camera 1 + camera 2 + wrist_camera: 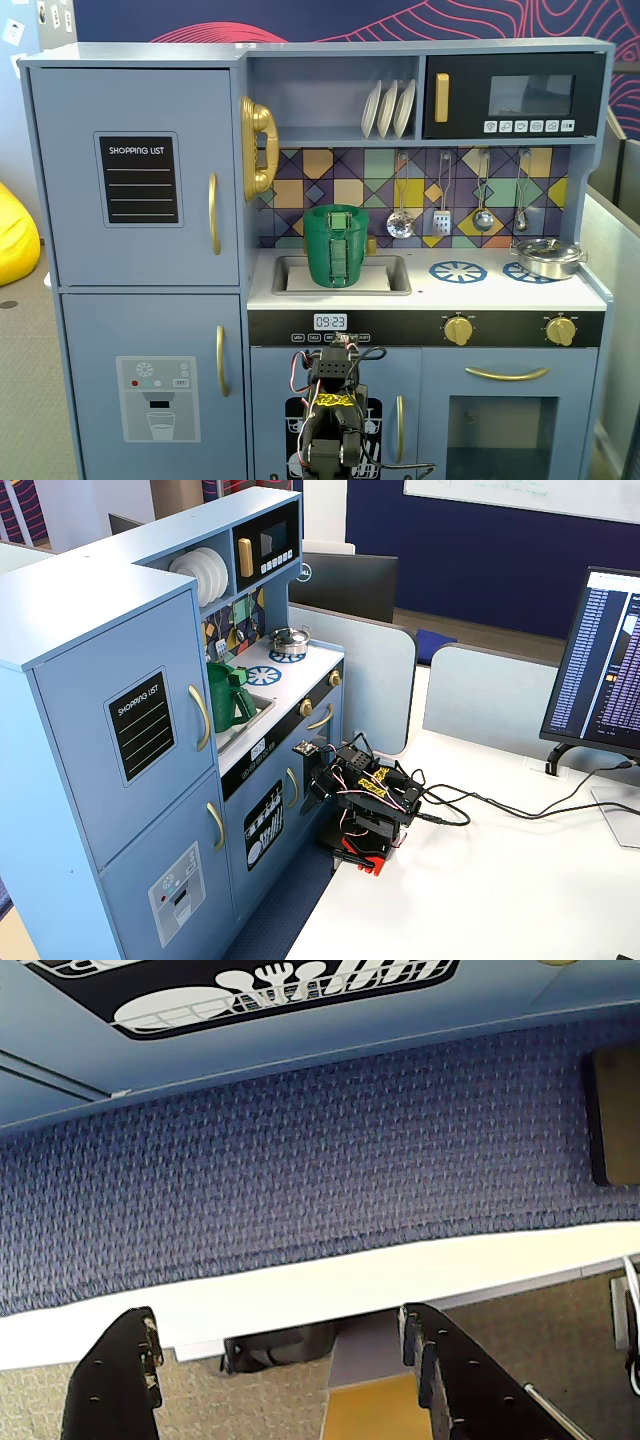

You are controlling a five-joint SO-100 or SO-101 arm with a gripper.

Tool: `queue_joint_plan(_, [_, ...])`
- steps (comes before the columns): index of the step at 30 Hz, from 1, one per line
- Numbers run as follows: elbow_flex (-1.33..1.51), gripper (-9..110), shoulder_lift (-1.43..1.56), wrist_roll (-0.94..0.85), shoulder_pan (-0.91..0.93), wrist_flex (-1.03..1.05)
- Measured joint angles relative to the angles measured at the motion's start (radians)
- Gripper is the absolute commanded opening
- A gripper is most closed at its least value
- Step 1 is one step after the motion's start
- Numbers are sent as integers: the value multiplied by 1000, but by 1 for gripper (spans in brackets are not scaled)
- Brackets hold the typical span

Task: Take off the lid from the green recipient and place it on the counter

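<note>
- In a fixed view I see the green recipient (336,246) standing upright in the recessed sink (396,274) of the toy kitchen, left of the two blue burner prints (457,271).
- The lid (335,211) sits on top of the recipient, closing its mouth.
- The counter (480,290) is pale; a silver pot (548,257) rests on its far right burner.
- My arm (331,420) is folded low in front of the kitchen, well below the counter and apart from the recipient.
- In the wrist view the gripper (280,1365) points at blue carpet (300,1180) and a white table edge (330,1285); its two black fingers (120,1370) are spread wide with nothing between them.
- In another fixed view the arm (365,805) sits on a white desk (520,900) beside the kitchen.
</note>
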Motion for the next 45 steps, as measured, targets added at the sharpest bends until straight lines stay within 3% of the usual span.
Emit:
queue_joint_plan(22, [-60,0,-18,20,-12,-23])
queue_joint_plan(26, [-353,0,-130,-84,-66,-129])
queue_joint_plan(30, [-704,18,-304,-213,-57,-258])
queue_joint_plan(33, [-871,20,-364,-221,-51,-376])
queue_joint_plan(35, [-930,28,-379,-221,-29,-448])
queue_joint_plan(40, [-968,19,-382,-12,20,-611])
queue_joint_plan(45, [-902,18,-385,-6,9,-781])
